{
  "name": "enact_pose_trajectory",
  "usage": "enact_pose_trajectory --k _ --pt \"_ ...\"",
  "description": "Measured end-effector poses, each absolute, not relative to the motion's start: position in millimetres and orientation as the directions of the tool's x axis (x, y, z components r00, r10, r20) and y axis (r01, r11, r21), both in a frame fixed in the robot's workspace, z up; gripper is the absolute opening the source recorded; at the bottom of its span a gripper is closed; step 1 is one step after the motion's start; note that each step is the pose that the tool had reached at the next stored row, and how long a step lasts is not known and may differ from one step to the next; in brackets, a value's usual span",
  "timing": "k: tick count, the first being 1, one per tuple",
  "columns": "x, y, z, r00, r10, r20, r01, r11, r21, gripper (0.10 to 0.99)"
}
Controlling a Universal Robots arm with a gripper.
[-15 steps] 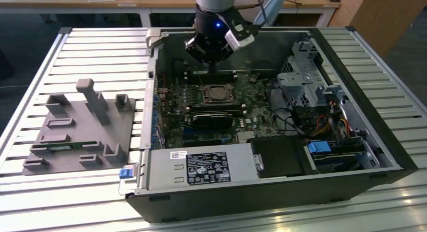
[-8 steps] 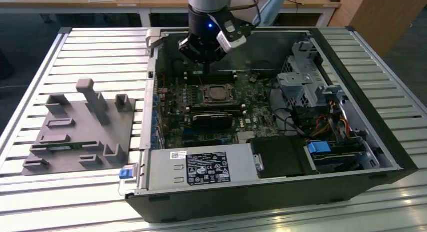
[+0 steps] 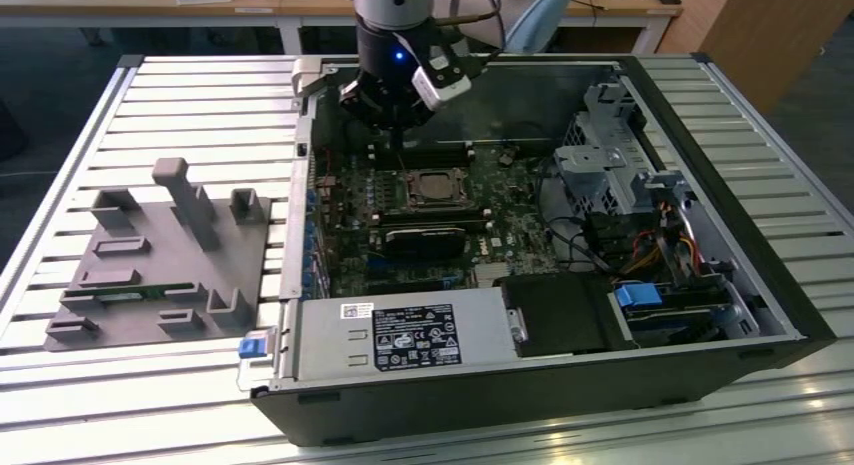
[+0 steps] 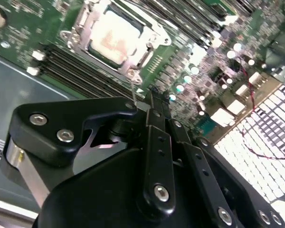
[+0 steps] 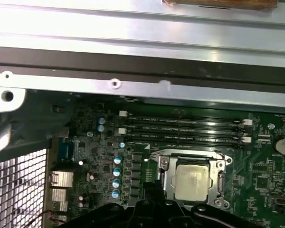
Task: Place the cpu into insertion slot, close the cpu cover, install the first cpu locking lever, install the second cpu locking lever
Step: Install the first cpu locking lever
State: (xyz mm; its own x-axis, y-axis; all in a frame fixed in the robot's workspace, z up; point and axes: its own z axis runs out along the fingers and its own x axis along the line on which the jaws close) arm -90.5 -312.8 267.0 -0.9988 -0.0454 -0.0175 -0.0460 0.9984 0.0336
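Slatted metal table point(image 3: 174, 105) holds an open computer case point(image 3: 534, 395) lying on its side. Above its green board point(image 3: 344, 247), the gripper point(image 4: 154, 92) hangs with fingers pressed together and nothing seen between them, just beside the socket point(image 5: 192, 160). That socket holds the silver chip point(image 4: 115, 35), and the cover plate point(image 4: 147, 50) lies flat around it. Well apart on the table stands a grey plastic fixture point(image 3: 160, 255).

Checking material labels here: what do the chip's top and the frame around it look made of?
The chip looks like metal: dull pale silver top with a soft sheen. The frame seems bare metal too: thin silvery edges catching bright glints.
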Motion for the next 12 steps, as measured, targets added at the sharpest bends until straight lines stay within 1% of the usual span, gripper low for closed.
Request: enact_pose_trajectory --k 12 --pt "-93.1 -312.8 266.3 -0.999 -0.045 -0.017 -0.046 0.998 0.034 0.106"
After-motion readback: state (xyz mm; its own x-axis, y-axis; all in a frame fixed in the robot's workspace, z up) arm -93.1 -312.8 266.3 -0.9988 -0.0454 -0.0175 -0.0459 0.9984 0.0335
